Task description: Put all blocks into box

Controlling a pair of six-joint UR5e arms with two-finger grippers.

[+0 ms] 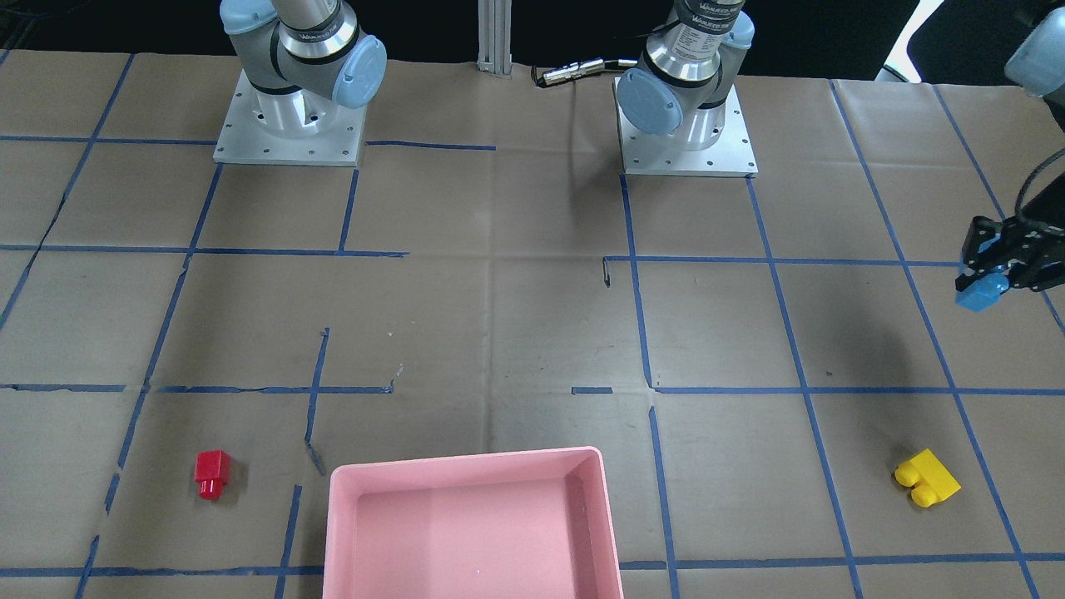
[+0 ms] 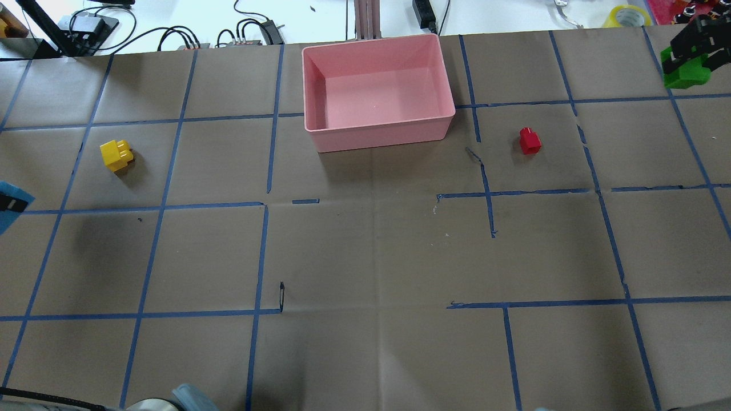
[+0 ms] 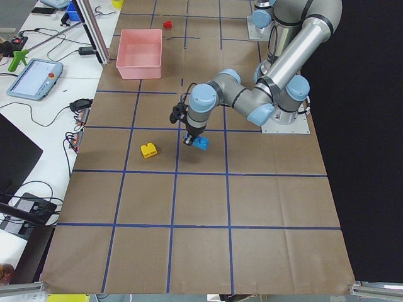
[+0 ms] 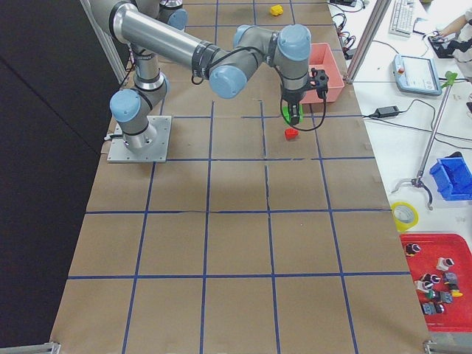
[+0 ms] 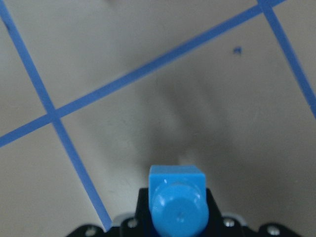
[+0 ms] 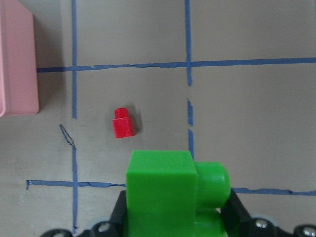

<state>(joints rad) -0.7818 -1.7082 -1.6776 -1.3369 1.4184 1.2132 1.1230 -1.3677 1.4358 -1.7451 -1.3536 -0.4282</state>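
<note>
My left gripper [image 1: 990, 264] is shut on the light blue block [image 1: 982, 293] and holds it above the table near its left end; the block fills the bottom of the left wrist view [image 5: 177, 202]. My right gripper [image 2: 690, 50] is shut on the green block [image 2: 684, 73] and holds it in the air. That block also shows in the right wrist view [image 6: 168, 192]. The red block [image 2: 529, 140] lies on the table right of the pink box [image 2: 377, 130], below and left of the right gripper. The yellow block [image 2: 116, 154] lies far left of the box. The box holds nothing.
The two arm bases [image 1: 289, 125] [image 1: 687, 125] stand at the robot's edge of the table. Cables and a tape roll [image 2: 628, 14] lie beyond the far edge behind the box. Blue tape lines grid the brown table cover.
</note>
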